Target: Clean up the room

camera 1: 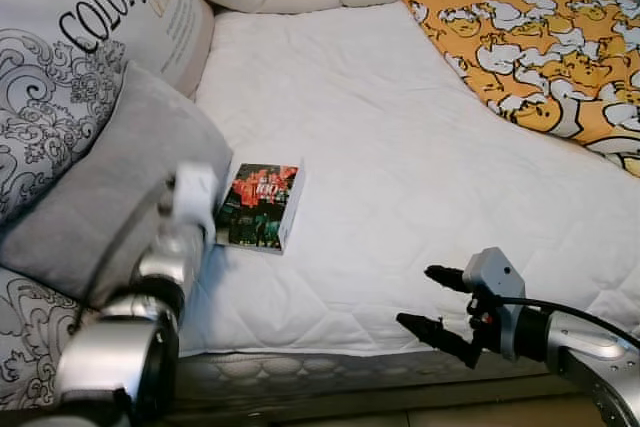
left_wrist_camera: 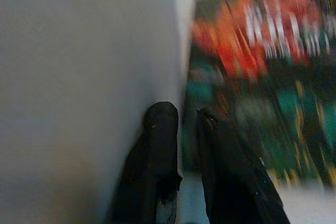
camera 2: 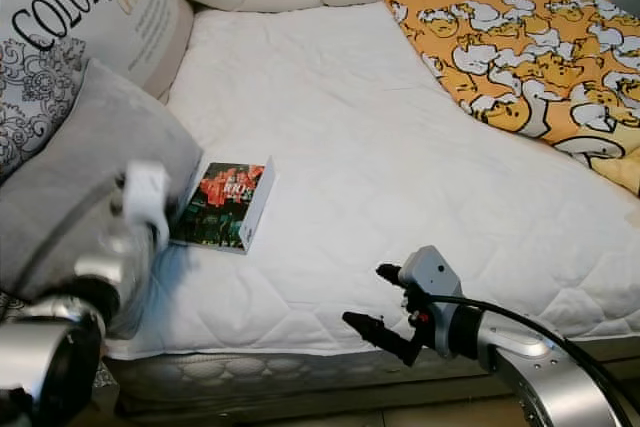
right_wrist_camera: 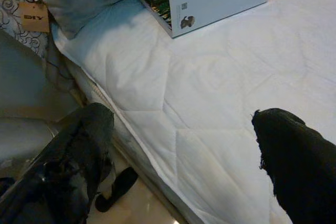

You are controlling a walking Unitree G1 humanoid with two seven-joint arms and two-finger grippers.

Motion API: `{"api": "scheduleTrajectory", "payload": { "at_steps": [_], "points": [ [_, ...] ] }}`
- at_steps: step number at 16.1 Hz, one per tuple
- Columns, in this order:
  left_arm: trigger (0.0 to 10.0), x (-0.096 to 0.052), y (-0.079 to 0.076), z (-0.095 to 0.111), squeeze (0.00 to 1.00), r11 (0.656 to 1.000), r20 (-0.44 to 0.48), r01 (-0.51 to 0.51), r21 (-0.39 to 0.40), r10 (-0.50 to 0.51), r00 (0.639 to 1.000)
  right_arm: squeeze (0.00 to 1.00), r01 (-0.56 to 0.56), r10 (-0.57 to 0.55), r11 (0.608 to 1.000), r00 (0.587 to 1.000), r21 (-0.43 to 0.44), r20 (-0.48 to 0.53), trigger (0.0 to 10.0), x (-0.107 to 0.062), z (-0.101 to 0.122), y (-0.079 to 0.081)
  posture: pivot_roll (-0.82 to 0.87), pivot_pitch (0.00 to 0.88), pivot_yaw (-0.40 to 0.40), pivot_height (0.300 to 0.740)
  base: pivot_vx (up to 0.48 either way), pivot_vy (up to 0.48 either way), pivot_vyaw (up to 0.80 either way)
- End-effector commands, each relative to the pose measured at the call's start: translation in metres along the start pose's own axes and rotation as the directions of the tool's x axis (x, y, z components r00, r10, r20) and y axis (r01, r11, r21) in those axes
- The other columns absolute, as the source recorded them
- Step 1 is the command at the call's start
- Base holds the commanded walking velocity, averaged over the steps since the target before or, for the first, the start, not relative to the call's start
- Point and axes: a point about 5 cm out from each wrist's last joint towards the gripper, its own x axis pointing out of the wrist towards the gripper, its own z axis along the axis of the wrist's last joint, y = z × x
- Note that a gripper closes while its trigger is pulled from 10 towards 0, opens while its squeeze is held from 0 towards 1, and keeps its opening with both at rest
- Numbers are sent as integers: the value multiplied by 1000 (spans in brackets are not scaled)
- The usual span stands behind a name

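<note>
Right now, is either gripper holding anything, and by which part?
Nothing is held. The left gripper has its fingers nearly together, empty, at the book's edge beside the grey pillow. The right gripper is open above the mattress edge.

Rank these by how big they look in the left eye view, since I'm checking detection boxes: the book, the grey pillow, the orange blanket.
1. orange blanket, cut off by the frame edge
2. grey pillow, close to the blanket in apparent size and nearer the camera, so their order is unsure
3. book, clearly smallest
</note>
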Motion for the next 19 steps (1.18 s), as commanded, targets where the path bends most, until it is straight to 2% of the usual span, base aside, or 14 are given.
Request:
{"api": "scheduleTrajectory", "payload": {
  "at_steps": [1,2,4,6,7,9,10,11,14,15,17,19],
  "points": [
    [10000,0,-6,-2,0,998,-18,35,46,-35,999,0,12,-12,1000,1000,-18,-6,10000,-5,4,-1,-207,0,32,740,0,0,0],
    [10000,0,-8,-4,0,996,-25,44,77,-42,999,0,10,-10,1000,1000,-20,-12,10000,-5,3,-1,-211,0,29,740,0,0,0],
    [10000,-1,-9,-12,0,980,-58,24,199,-13,998,0,8,-9,1000,1000,-27,-24,10000,-8,3,-1,-225,9,21,740,0,0,0],
    [10000,-2,-3,-18,0,940,-73,-27,339,55,996,0,6,-7,999,999,-33,-32,10000,-8,4,-2,-237,12,16,740,0,0,0],
    [10000,-2,-6,-21,0,922,-84,-7,387,43,996,0,5,-6,999,999,-34,-36,10000,-8,4,-2,-242,13,15,740,0,0,0],
    [10000,-4,-17,-30,0,864,-114,66,499,-10,993,0,7,-8,999,999,-40,-46,10000,-6,3,-5,-253,12,13,740,0,0,0],
    [10000,-5,-19,-33,0,853,-121,77,515,-17,993,0,7,-9,999,999,-41,-48,10000,-6,3,-5,-255,13,12,740,0,0,0],
    [10000,-6,-28,-39,0,847,-149,112,519,-39,988,0,9,-11,999,999,-43,-53,10000,-5,2,-7,-264,15,9,740,0,0,0],
    [10000,-10,-46,-52,0,883,-219,221,415,-139,966,0,12,-15,999,998,-45,-59,10000,-4,1,-10,-270,16,8,740,0,0,0],
    [10000,-11,-57,-52,0,906,-220,266,329,-201,955,0,12,-15,999,998,-46,-59,10000,-3,0,-8,-274,17,8,740,0,0,0],
    [10000,-12,-72,-45,0,925,-183,316,211,-280,942,0,13,-16,999,998,-48,-56,10000,-2,0,-5,-280,14,10,740,0,0,0],
    [10000,-11,-80,-37,0,921,-134,337,196,-316,939,0,15,-18,999,999,-51,-52,10000,-2,2,-3,-282,10,13,740,0,0,0]
  ]
}}
